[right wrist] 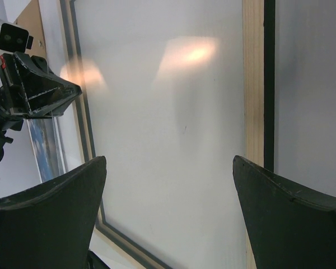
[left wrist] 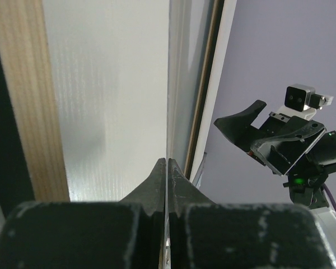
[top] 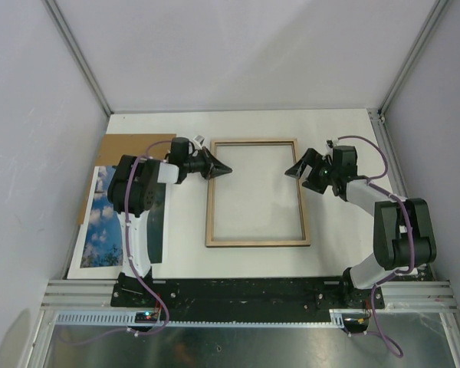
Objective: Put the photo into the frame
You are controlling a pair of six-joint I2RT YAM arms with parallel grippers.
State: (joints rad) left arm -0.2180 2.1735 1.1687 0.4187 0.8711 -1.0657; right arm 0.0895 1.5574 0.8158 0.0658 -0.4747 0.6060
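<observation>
judging the task as barely begun: finding the photo (top: 103, 222) not yet in the frame (top: 254, 244). seeing the frame lying flat in the middle of the worktop (top: 253, 126), pale wood reverse up, with only white surface showing through its opening. locating the photo well apart at the left edge, picture side up, lying partly over a brown backing board (top: 130, 146) and partly under the left arm. reading the left pincer (top: 218, 166) as pressed together, its tip over the opening, just past the upper part of the frame's left rail. reading the right pincer (top: 303, 165) as spread wide above the upper right rail, holding nothing. leaving to do: lifting the photo, laying it into the opening, presumably closing up with the board.

flagging the limits:
- losing much of the photo beneath the left arm.
- being unable to tell, in the left wrist view, whether the thin bright line rising from the closed fingertips (left wrist: 155, 182) is a clear sheet pinched there or a reflection.
- inferring a pane only from glare in the right wrist view.
- being unable to tell whether either pincer is touching the frame.
</observation>
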